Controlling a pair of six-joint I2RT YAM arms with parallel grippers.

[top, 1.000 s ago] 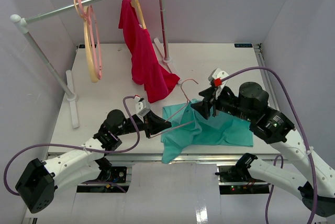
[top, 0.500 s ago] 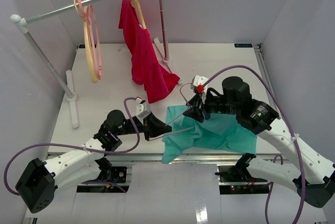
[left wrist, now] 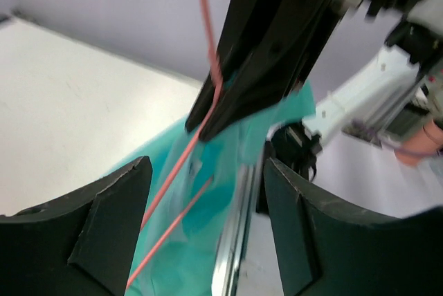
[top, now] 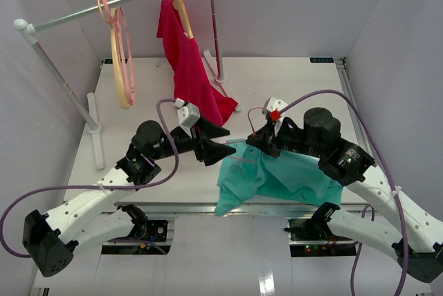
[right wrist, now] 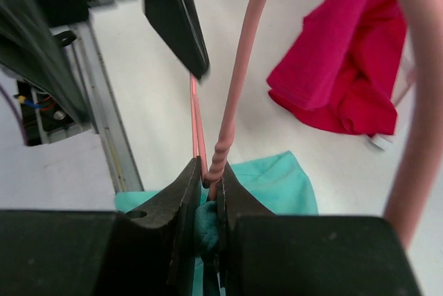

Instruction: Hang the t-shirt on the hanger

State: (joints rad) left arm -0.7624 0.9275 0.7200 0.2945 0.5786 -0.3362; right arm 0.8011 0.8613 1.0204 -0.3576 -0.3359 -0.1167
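The t-shirt (top: pixel 294 175) lies bunched at the near edge of the table (top: pixel 145 113), right of centre. The hanger (right wrist: pixel 232 102) rises from its far-left corner, arms slanting near-left toward my left gripper (top: pixel 225 141), which stands spread wide just beside the cloth. My right gripper (right wrist: pixel 210 184) is clamped on the hanger's neck, some teal apparently pinched too; I cannot tell how much hanger sits inside the shirt.

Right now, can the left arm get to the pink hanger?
Probably yes. The left end effector is open, and the hanger lies just ahead of it with nothing between. The right end effector is shut on the hanger, which should steady it.
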